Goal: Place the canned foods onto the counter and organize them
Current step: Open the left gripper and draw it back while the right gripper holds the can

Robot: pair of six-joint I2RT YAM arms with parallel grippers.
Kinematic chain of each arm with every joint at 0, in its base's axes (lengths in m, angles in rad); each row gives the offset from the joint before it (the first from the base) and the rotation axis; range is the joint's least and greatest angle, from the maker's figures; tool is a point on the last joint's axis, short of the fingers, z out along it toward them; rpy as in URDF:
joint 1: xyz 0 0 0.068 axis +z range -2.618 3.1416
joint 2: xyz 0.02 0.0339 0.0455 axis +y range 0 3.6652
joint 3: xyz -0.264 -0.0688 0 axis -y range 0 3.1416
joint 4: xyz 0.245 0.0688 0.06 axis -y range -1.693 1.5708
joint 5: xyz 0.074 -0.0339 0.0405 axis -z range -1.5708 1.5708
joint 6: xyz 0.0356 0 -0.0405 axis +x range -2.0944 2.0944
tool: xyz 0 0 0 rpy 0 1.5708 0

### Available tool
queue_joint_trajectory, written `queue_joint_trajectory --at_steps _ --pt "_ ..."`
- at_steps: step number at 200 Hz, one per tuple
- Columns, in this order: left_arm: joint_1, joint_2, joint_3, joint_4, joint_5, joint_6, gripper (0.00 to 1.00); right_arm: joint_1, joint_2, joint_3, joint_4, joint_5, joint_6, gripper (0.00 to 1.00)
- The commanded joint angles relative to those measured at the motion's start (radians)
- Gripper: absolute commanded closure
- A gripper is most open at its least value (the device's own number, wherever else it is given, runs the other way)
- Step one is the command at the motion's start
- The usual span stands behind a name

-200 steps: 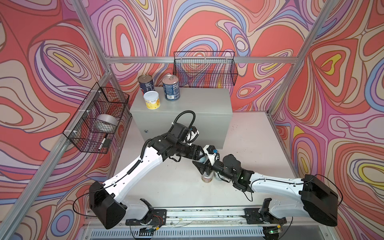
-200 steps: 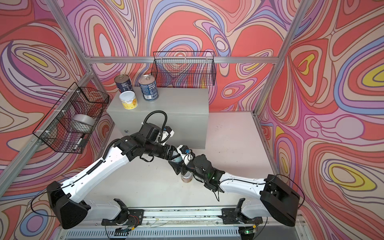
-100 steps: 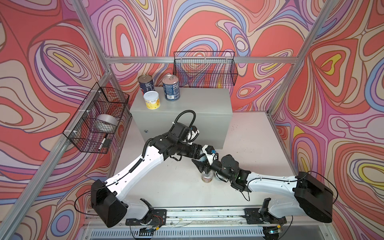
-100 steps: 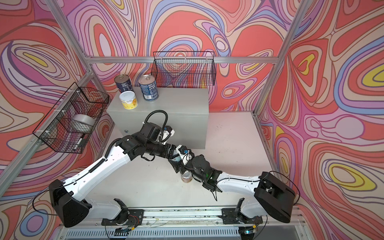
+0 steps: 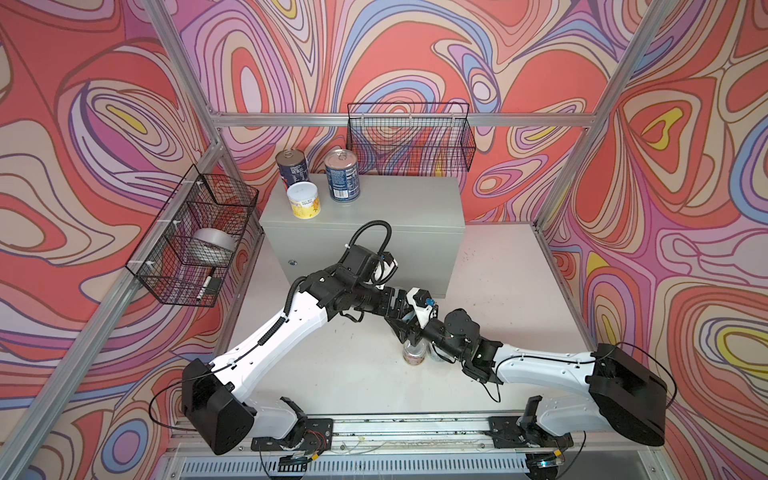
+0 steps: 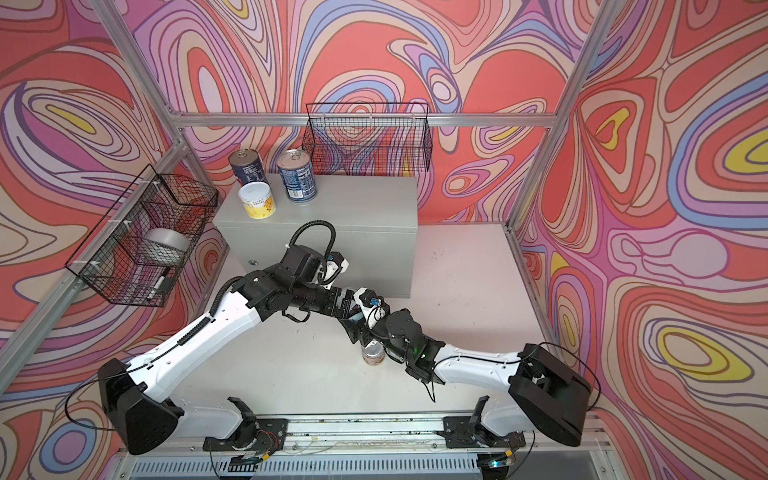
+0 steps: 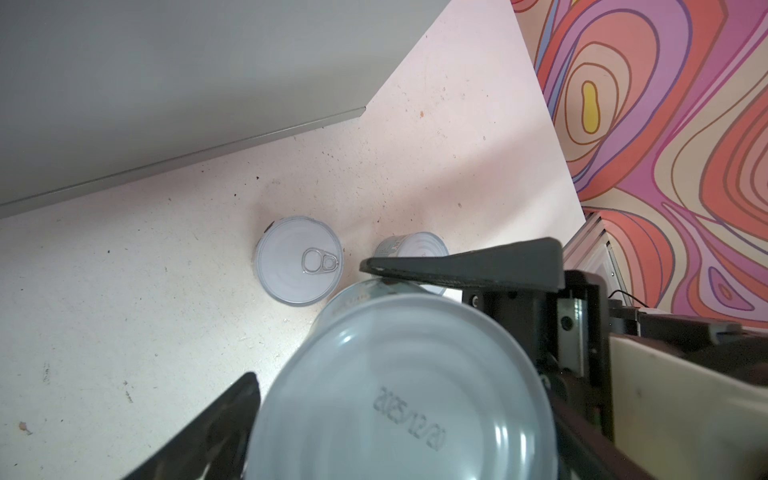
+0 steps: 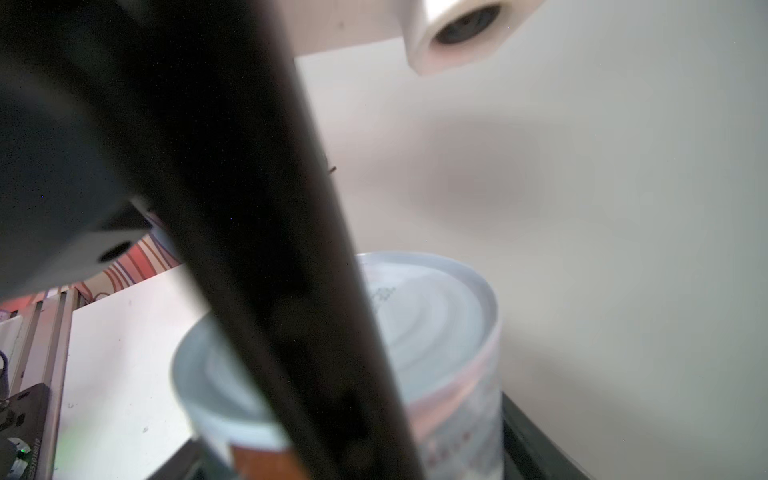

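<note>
On the counter [image 5: 395, 199] stand two dark-blue cans [image 5: 293, 168] [image 5: 342, 174] and a short yellow can [image 5: 304, 200]. In front of it, above the white tabletop, both grippers meet round one silver-ended can [image 7: 399, 386]. In the left wrist view my left gripper [image 7: 399, 399] is open, a finger [image 7: 232, 415] on either side of that can. My right gripper [image 8: 353, 440] is shut on the same can [image 8: 449, 332], and the left finger crosses that view as a black bar. Two more cans [image 7: 298, 261] [image 7: 411, 245] stand on the table below; a top view shows one [image 5: 414, 353].
A black wire basket [image 5: 195, 245] on the left wall holds a grey tape roll [image 5: 212, 247] and a marker. A second wire basket [image 5: 409, 139] hangs on the back wall above the counter. Aluminium frame posts stand at the corners.
My right gripper has closed round the can that the left one held, and the left jaws have opened. The right arm has slid a little to the left.
</note>
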State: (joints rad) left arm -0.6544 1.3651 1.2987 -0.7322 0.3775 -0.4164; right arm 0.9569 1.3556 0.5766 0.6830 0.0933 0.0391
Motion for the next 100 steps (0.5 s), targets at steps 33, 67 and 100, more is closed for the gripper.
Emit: queue_joint_trajectory --at_steps 33,67,100 --pt "0.017 -0.016 0.002 0.007 0.013 -0.030 0.00 0.002 -0.018 0.026 0.051 -0.001 -0.008 0.39" --pt "0.042 -0.027 0.001 0.020 0.026 -0.043 0.00 0.001 -0.019 0.024 0.050 -0.003 -0.011 0.39" --pt "0.093 -0.043 -0.012 0.031 0.059 -0.058 0.00 0.002 -0.018 0.019 0.047 -0.003 -0.009 0.39"
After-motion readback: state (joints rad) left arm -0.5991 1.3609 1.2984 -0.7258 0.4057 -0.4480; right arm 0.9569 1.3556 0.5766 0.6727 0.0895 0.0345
